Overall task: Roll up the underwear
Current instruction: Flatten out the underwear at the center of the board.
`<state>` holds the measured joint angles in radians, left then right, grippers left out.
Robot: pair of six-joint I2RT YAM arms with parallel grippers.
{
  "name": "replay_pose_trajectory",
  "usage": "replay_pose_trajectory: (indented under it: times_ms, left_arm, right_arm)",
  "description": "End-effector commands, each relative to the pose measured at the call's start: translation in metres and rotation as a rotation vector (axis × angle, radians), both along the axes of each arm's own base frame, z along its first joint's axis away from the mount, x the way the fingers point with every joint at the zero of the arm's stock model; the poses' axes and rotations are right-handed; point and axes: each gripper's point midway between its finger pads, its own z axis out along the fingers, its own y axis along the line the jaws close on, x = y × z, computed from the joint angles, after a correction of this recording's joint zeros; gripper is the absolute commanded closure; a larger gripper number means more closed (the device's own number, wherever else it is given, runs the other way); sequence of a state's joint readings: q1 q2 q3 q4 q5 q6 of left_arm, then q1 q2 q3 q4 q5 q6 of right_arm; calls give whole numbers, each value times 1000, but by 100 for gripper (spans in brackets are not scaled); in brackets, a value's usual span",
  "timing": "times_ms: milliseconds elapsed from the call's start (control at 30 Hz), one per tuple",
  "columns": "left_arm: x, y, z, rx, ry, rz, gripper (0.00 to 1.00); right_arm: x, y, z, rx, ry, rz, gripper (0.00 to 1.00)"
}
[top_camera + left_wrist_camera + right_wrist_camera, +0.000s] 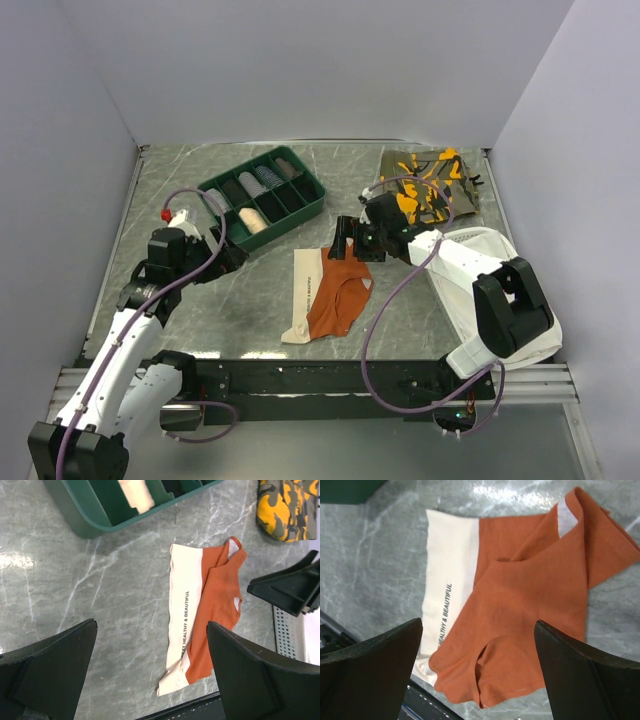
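Beneath the right claw (352,247) (spread wide) lies underwear (336,296).

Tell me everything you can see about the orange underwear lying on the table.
The underwear is a small pair of rust-orange briefs in soft, knit-looking fabric. Its broad cream waistband panel carries dark lettering that includes HEALTHY & BEAUTIFUL. It lies unrolled and mostly flat on the grey marbled table, near the front edge, with one orange layer folded diagonally across and a few wrinkles. Only the table appears to touch it; the open right gripper hovers over its far edge.
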<state>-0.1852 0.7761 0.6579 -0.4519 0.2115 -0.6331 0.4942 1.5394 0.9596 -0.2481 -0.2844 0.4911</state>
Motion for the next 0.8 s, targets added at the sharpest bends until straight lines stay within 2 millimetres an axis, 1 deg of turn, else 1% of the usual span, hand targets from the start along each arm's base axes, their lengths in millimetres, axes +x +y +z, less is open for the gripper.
replay_pose_trajectory:
  times_ms: [0,67,100,200,267,333,433,533,667,767]
  left_arm:
    - [1,4,-4,17,4,33,3]
    - [0,4,-5,15,3,36,3]
    - [1,2,-2,7,-13,30,4]
    - [-1,-3,-6,0,2,11,3]
    - [-5,-11,-9,-8,15,-15,3]
    - [-9,-20,-16,-15,35,-45,4]
    - [-14,-29,-26,-11,73,-57,3]
    - [-15,-27,-30,20,80,-17,3]
    - [-19,-23,-33,19,87,27,3]
    - [-19,-24,-30,7,70,27,3]
  right_arm:
    - [6,-4,7,-45,-37,-6,0]
    - [5,-3,4,-42,-33,-8,0]
    - [2,-3,0,-42,-21,-5,0]
    - [1,1,-8,-40,2,6,0]
    - [2,3,-11,-37,9,13,0]
    - [4,6,-15,-35,20,9,0]
    - [7,12,-16,-34,36,25,0]
    - [8,10,-15,-60,25,33,0]
    - [10,6,-15,-82,4,26,0]
    - [8,10,-15,-56,9,33,0]
